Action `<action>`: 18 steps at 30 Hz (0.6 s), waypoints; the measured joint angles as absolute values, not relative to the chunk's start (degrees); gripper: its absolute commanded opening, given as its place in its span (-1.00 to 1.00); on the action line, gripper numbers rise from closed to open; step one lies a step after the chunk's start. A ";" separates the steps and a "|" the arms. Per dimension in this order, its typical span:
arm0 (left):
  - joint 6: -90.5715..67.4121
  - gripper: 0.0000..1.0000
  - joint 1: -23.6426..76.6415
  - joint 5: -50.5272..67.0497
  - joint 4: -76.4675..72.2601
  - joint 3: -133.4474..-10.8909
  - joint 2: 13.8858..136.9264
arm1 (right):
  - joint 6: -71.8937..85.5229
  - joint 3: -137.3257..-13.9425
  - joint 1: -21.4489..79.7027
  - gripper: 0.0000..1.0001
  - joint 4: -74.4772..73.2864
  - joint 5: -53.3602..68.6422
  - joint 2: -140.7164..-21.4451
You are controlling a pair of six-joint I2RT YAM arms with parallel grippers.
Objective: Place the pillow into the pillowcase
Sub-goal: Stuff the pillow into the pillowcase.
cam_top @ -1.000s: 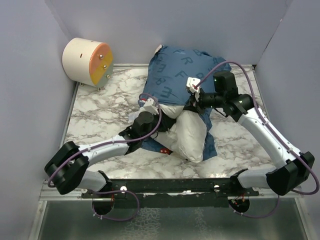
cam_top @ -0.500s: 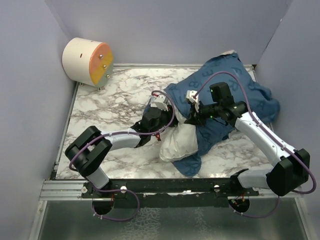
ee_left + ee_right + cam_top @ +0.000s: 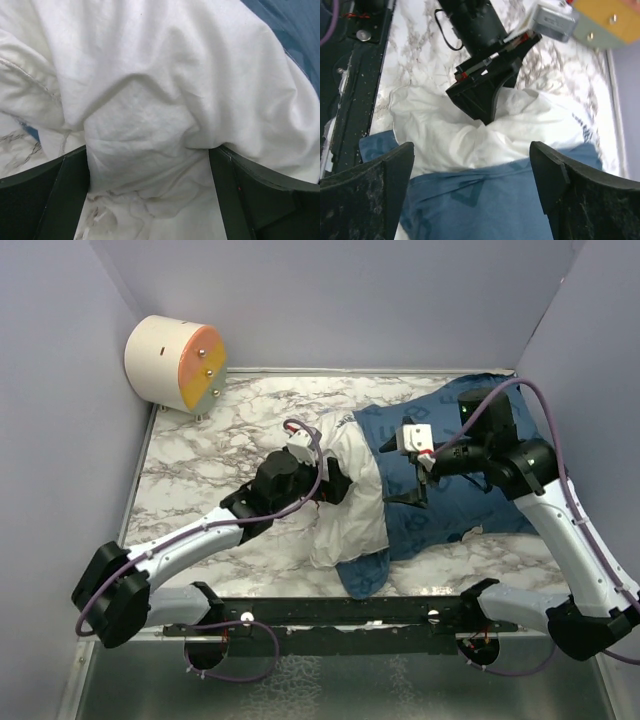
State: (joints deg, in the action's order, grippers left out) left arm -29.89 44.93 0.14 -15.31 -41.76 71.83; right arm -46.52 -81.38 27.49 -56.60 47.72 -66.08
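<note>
Both end effectors now spread apart w/ nothing clamped, left end effector (image 3: 149, 200) at the pillow (image 3: 352, 490) and right end effector (image 3: 412, 483) over the pillowcase (image 3: 465, 495): grips just released, pillow approx. half-inserted on worktop (image 3: 210, 455), near end exposed.

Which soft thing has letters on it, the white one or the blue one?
The blue pillowcase has letters printed on it. The white pillow is mostly plain.

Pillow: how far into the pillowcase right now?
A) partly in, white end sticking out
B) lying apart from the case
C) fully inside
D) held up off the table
A: the pillow shows a bare white end on the left while its right side disappears under the blue pillowcase.
</note>
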 measured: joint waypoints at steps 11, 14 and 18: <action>-27.73 0.98 43.92 -2.17 14.26 -44.01 57.82 | -70.15 -77.60 44.95 1.00 -61.43 54.04 -73.30; -28.67 0.98 43.13 -3.81 18.02 -42.87 53.34 | -73.10 -73.69 48.69 0.99 -59.94 49.10 -75.72; -30.44 0.98 42.33 -4.93 21.06 -41.17 48.23 | -74.63 -65.87 52.10 0.76 -55.07 39.35 -77.41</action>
State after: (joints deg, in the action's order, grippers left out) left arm -30.44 42.33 -4.93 21.06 -41.17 48.23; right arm -74.63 -65.87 52.10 -55.07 39.35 -77.41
